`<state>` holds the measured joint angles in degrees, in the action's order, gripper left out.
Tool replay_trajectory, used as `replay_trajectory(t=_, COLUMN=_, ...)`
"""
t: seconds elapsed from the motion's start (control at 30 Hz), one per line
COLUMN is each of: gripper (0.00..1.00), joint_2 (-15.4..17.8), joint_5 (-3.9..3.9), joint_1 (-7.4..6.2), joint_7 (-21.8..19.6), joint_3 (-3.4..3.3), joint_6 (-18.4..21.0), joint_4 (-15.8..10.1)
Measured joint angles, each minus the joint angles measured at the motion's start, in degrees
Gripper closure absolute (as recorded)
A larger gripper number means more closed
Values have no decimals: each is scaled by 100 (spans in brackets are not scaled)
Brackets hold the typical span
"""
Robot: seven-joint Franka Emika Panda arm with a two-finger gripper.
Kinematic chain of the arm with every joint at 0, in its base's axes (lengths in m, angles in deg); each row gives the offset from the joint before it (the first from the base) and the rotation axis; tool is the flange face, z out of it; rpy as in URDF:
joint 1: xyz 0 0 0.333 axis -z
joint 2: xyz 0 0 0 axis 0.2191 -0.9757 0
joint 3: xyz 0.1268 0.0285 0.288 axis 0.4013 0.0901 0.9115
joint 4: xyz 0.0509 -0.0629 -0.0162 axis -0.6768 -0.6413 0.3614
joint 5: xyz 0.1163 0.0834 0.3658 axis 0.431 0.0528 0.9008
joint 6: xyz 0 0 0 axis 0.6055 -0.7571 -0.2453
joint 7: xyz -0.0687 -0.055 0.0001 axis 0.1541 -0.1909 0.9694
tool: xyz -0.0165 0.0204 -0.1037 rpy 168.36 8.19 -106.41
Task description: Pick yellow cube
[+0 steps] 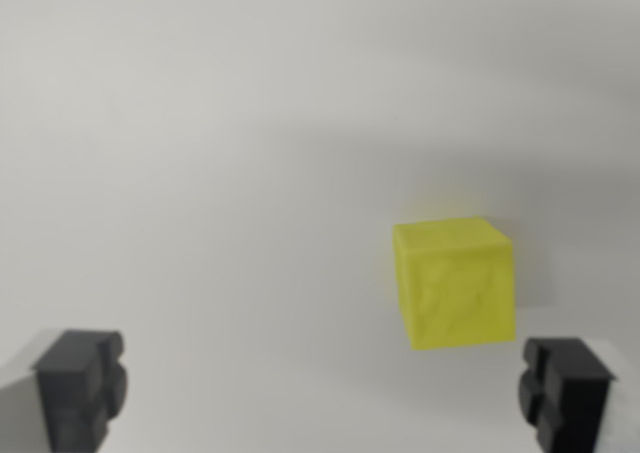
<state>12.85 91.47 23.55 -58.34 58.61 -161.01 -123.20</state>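
A yellow cube rests on a plain white surface at the wrist view's right, with a faint embossed pattern on its near face. My gripper is open, its two black fingertips showing at the bottom corners of the view. The cube lies just beyond the fingertip at the view's right and a little inward of it, not between the fingers. Nothing is held.
A white tabletop fills the view, with a soft shadow band crossing behind the cube. No other objects or edges show.
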Motion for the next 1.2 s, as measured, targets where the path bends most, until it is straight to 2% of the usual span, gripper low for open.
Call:
replay_trajectory(t=0.57, gripper=0, joint_2=-410, joint_5=29, joint_1=258, joint_7=564, joint_3=1, joint_6=-498, joint_4=-158)
replay_trajectory(t=1.2, gripper=0, joint_2=-955, joint_5=58, joint_1=548, joint_7=1191, joint_3=2, joint_6=-1029, joint_4=-215)
